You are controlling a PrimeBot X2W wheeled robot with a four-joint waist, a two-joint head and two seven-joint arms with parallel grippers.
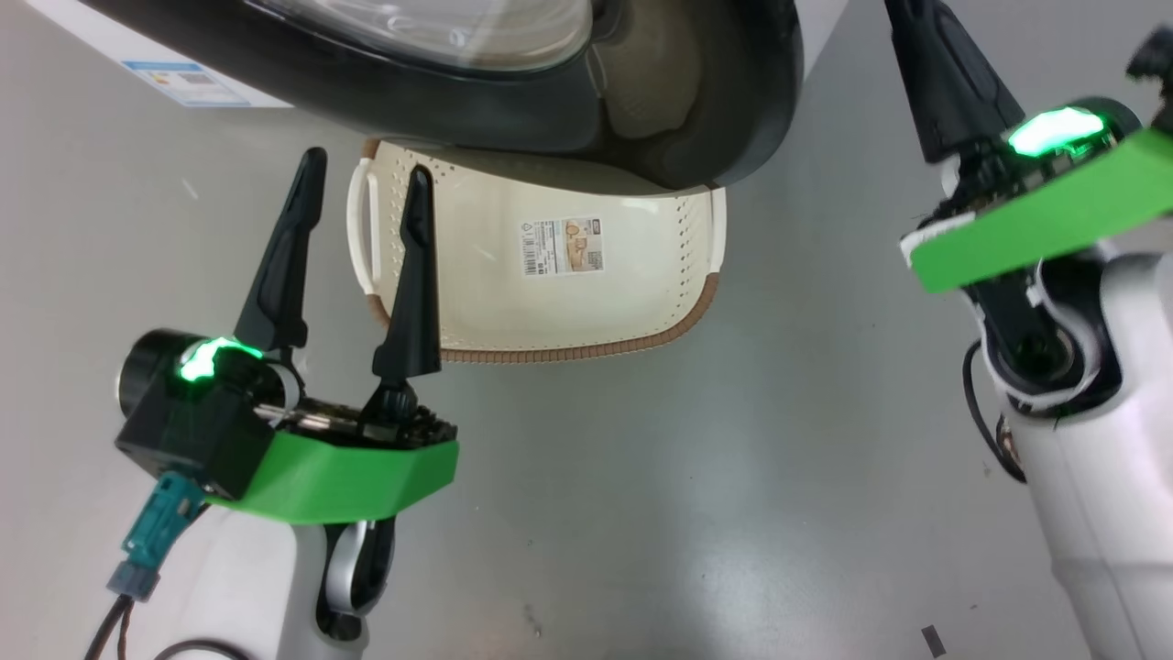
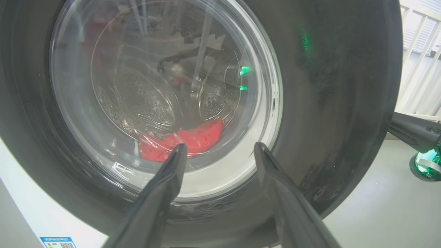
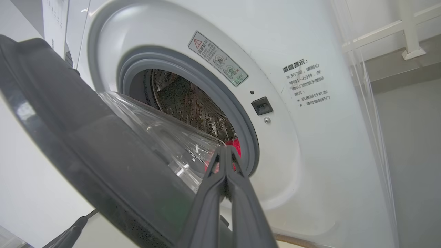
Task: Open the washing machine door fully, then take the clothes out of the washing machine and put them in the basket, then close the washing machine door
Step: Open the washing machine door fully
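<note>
Two pincers at the ajar washing machine door (image 3: 86,144): left pincer (image 1: 367,165) spread, right pincer (image 3: 225,148) pressed together; red clothes (image 2: 198,137) in drum (image 3: 186,103).

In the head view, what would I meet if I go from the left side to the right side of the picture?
left gripper → basket → right gripper

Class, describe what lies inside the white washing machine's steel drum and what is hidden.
Bright red fabric lies low in the perforated drum. The partly open black-rimmed glass door blocks much of it, so other items cannot be confirmed.
</note>
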